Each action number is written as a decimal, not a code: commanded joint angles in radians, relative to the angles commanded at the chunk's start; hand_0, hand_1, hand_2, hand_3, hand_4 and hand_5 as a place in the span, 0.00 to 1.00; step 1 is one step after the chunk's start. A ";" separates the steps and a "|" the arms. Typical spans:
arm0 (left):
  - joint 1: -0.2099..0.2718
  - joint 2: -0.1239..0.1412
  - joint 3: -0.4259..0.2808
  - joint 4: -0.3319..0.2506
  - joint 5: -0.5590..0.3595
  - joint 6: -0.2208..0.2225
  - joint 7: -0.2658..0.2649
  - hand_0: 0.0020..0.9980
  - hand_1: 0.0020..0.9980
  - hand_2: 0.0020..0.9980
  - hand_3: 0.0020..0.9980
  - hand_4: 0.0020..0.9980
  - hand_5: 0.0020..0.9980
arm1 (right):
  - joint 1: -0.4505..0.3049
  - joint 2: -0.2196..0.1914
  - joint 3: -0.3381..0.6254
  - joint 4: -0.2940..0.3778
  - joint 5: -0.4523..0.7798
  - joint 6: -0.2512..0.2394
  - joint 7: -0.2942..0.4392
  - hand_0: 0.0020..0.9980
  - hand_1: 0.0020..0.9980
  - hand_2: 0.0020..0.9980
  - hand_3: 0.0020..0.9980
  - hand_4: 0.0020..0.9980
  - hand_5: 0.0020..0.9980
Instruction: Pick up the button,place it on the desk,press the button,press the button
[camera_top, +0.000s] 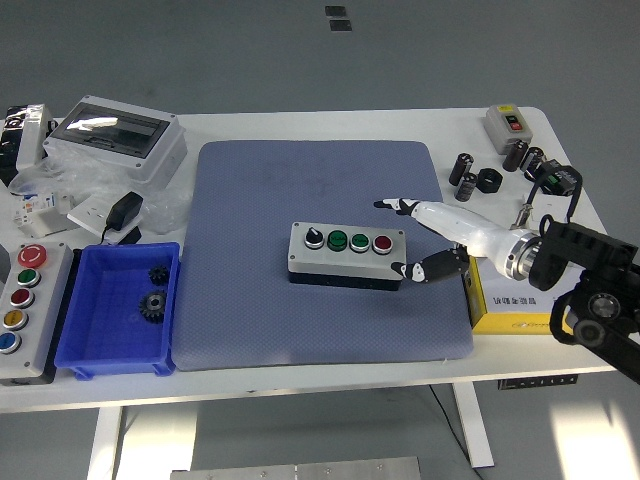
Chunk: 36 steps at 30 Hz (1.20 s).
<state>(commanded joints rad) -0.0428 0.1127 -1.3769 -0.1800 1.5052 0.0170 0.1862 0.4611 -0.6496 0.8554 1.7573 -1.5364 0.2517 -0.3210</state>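
Lying flat near the middle of the blue-grey mat (260, 200), the button box (346, 252) is a grey case with a black base, carrying four controls in a row on top: a black-and-white knob at the left, two green buttons, and a red button at the right end. The right hand (432, 238) hovers just right of the box, not touching its top; its fingers (392, 205) are stretched out flat toward the left, above and a little beyond the red button, while the thumb (418, 270) points at the box's near right corner (nothing is held, so the hand is open). Its black arm comes in from the right edge, over a yellow-and-white carton (520, 300). Left of the mat sits a blue bin (70, 345) holding two dark gears (155, 288), and at the far left edge a second control box (25, 300) shows red, green, yellow and blue buttons. A grey enclosure with a clear lid (118, 135) stands at the far left, and black cylinders (478, 178) cluster at the far right of the white table (320, 122).
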 joint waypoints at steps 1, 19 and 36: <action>-0.001 0.000 0.000 0.000 0.000 0.000 0.000 0.62 0.60 0.52 0.59 0.63 0.15 | 0.007 0.004 0.009 0.008 0.008 0.028 -0.028 0.99 0.96 1.00 1.00 0.62 0.02; -0.002 0.002 0.007 0.000 -0.010 0.000 0.001 0.62 0.59 0.52 0.59 0.63 0.16 | 0.082 0.078 -0.066 -0.078 0.001 0.170 -0.183 0.00 0.14 0.29 0.85 0.26 0.09; -0.002 0.000 0.010 0.000 -0.014 -0.001 -0.001 0.62 0.60 0.52 0.59 0.64 0.16 | 0.082 0.086 -0.059 -0.077 0.025 0.004 -0.047 0.00 0.12 0.28 0.84 0.24 0.07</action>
<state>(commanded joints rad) -0.0453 0.1125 -1.3665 -0.1800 1.4916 0.0158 0.1856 0.5434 -0.5636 0.7961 1.6807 -1.5113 0.2556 -0.3677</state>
